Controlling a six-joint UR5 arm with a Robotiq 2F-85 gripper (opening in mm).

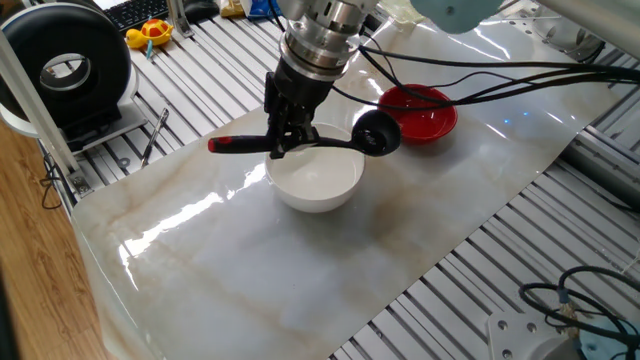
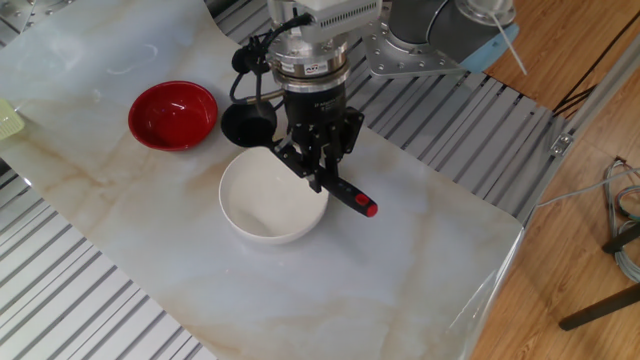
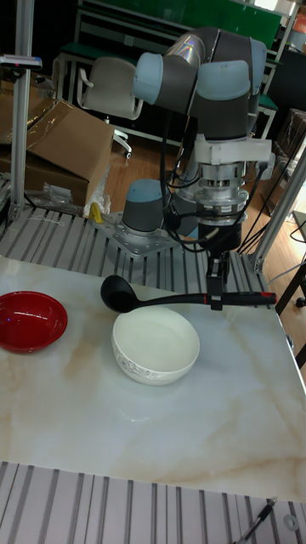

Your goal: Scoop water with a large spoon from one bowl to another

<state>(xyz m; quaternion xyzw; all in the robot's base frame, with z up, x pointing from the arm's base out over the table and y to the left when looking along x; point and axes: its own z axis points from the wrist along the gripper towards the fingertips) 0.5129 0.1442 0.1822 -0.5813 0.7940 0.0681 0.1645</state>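
White bowl (image 1: 316, 182) sits nearest on the marble worktop (image 1: 250, 270); gripper (image 1: 288, 148) fingers clenched on the ladle (image 1: 377, 134) handle, holding it level in the air. Scoop hangs past the white bowl's rim, between it and the red bowl (image 1: 418, 112) farther back. Water not visible in the scoop. Judged mid-transfer: lifted out, carry and pour left.

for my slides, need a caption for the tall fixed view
Gripper holds black plastic ladle level above deep white bowl, small red bowl waiting alongside.
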